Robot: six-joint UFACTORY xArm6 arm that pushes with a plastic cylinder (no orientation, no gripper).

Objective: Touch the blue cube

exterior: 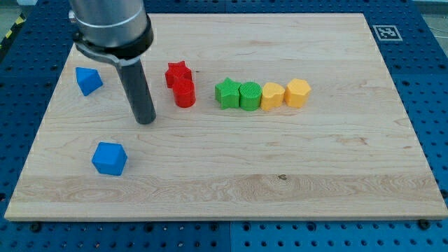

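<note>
Pale wooden board (315, 175) with a fine grain, sitting on a deep blue perforated table (434, 84), and my tip (146, 121) is a dark grey rod. Two blue blocks, the cube (109, 158) and a second piece (88, 80), both bright blue. Red star (178, 72) and red cylinder (185, 94), then green star (226, 93), green cylinder (250, 95), and two yellow blocks (272, 96) (297, 92).

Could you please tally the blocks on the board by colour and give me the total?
Blue: 2, the blue cube and the upper blue block
Red: 2
Green: 2
Yellow: 2
Total: 8
</note>
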